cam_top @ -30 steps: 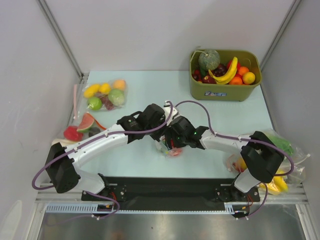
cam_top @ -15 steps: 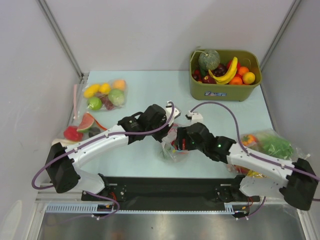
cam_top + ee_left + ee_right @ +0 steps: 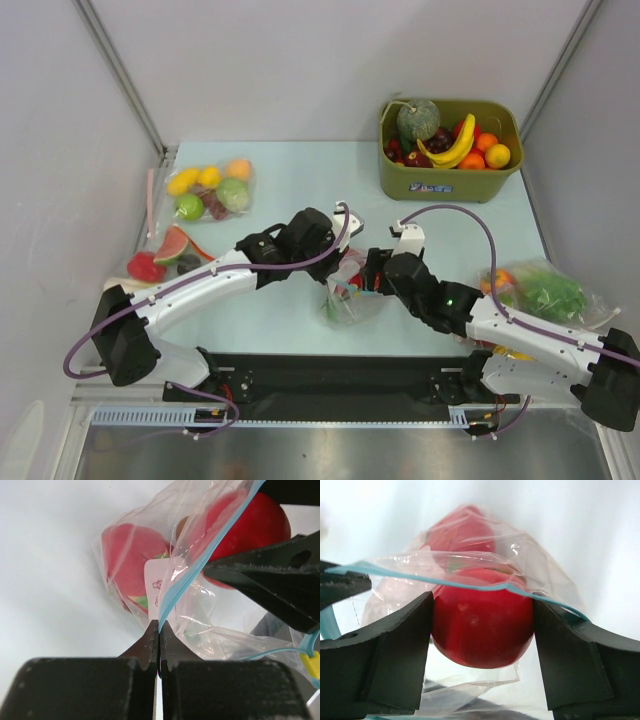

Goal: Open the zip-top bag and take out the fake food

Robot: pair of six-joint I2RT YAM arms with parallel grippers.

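Observation:
The zip-top bag (image 3: 345, 298) hangs between my two grippers in the middle of the table. My left gripper (image 3: 337, 263) is shut on its blue-green zip strip (image 3: 199, 566); the left wrist view shows the jaws pinched together on it (image 3: 159, 626). My right gripper (image 3: 368, 276) reaches into the bag's mouth. Its fingers (image 3: 395, 650) press both sides of a round red fruit (image 3: 482, 625), with the strip running across the fruit's top. Another red fruit with some green (image 3: 132, 550) lies deeper in the bag. No yellow-orange fruit shows in the bag.
An olive-green bin (image 3: 450, 182) with a melon, banana and other fruit stands at the back right. Other bags of fake fruit lie at the left (image 3: 210, 190), the near left (image 3: 160, 255) and the right (image 3: 540, 290).
My right arm has stretched out low to the right and its gripper has shifted a little to the right. The bag has spread out between the grippers. My left gripper has barely moved.

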